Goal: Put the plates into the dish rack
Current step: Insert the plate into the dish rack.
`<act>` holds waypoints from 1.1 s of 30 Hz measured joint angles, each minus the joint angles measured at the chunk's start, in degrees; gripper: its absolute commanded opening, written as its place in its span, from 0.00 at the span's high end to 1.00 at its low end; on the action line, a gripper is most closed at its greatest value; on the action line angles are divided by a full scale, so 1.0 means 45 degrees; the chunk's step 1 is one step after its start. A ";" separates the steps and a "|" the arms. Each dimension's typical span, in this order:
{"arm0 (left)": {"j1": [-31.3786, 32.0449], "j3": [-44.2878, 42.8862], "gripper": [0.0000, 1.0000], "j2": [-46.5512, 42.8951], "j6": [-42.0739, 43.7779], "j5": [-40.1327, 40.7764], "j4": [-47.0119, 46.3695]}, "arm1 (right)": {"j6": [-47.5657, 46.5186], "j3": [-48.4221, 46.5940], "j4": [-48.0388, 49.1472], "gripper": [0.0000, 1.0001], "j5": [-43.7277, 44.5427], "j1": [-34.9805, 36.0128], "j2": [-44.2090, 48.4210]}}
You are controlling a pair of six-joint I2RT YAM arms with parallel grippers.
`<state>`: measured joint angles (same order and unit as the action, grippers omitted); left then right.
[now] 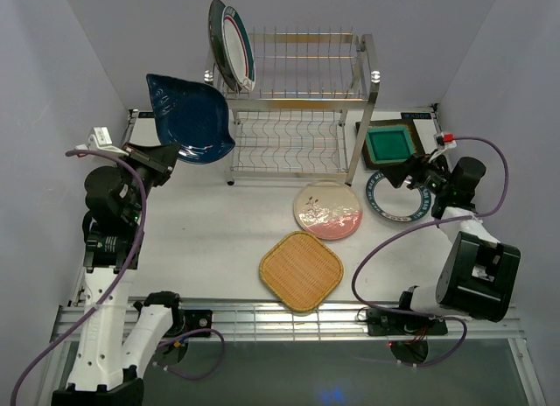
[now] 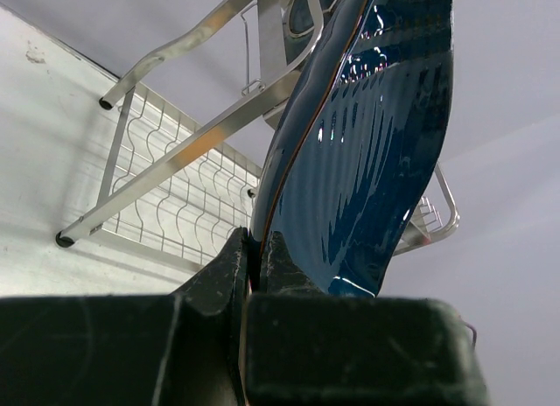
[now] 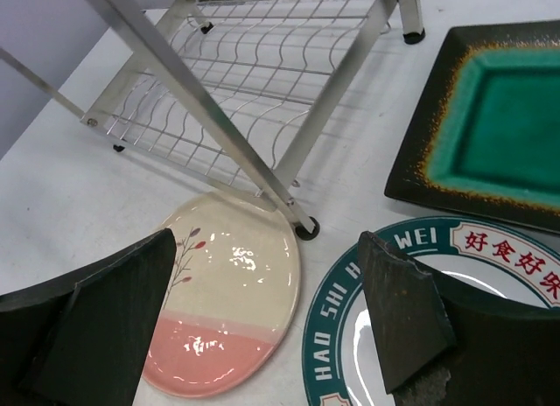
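Note:
My left gripper (image 1: 169, 152) is shut on the lower rim of the dark blue leaf-shaped plate (image 1: 191, 117), holding it in the air just left of the dish rack (image 1: 302, 100). In the left wrist view the gripper (image 2: 254, 253) pinches the plate (image 2: 367, 143) edge-on. A dark teal plate (image 1: 214, 28) and a white colour-rimmed plate (image 1: 238, 52) stand in the rack's top tier at the left. My right gripper (image 1: 413, 174) is open and empty over the white teal-rimmed plate (image 1: 398, 199). The wrist view shows the gripper (image 3: 267, 248), that plate (image 3: 337, 336) and the rack (image 3: 227, 82).
The pink-cream floral plate (image 1: 329, 210) lies in front of the rack and shows in the right wrist view (image 3: 227, 310). The orange woven plate (image 1: 300, 270) lies nearer the front. The green square plate (image 1: 390, 145) lies right of the rack, also in the wrist view (image 3: 499, 126).

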<state>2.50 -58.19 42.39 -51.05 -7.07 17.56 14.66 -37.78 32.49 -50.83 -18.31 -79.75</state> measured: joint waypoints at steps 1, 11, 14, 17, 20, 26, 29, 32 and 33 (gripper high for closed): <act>0.0015 -0.0039 1.00 0.0039 -0.0005 0.0000 -0.0010 | -0.0121 0.0044 -0.0117 0.10 0.0039 0.0117 0.0330; 0.1515 -0.0078 1.00 0.0539 0.0107 0.0884 -0.0112 | -0.1302 0.1025 -0.0495 0.10 0.0306 0.1457 0.4439; 0.3249 -0.0078 1.00 0.0918 0.0466 0.2472 -0.0272 | -0.1399 0.1044 -0.0491 0.10 0.0287 0.1457 0.4415; 0.5459 -0.0078 1.00 0.1341 0.1030 0.4294 -0.0495 | -0.1389 0.1044 -0.0593 0.10 0.0063 0.1457 0.4119; 0.7689 -0.0078 1.00 0.1860 0.1744 0.6188 -0.0918 | -0.1379 0.1044 -0.0656 0.10 -0.0165 0.1457 0.4192; 1.0758 -0.0073 1.00 0.2701 0.3546 0.9350 -0.2322 | -0.1413 0.1112 -0.0661 0.10 -0.0505 0.1457 0.5532; 1.1395 -0.0107 1.00 0.2914 0.4235 1.0593 -0.3002 | -0.1447 0.1083 -0.0685 0.10 -0.0874 0.1457 0.5979; 1.1939 -0.0277 1.00 0.3381 0.4775 1.1900 -0.3551 | -0.1462 0.0656 -0.1180 0.09 -0.1423 0.1467 0.5897; 1.2070 -0.0306 1.00 0.3546 0.4901 1.2201 -0.3701 | -0.1447 0.0427 -0.1331 0.09 -0.1593 0.1467 0.5843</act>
<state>56.82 -59.57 58.35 -28.99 47.83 0.91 8.14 -35.86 26.50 -58.00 -11.70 -53.45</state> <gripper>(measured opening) 0.092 0.908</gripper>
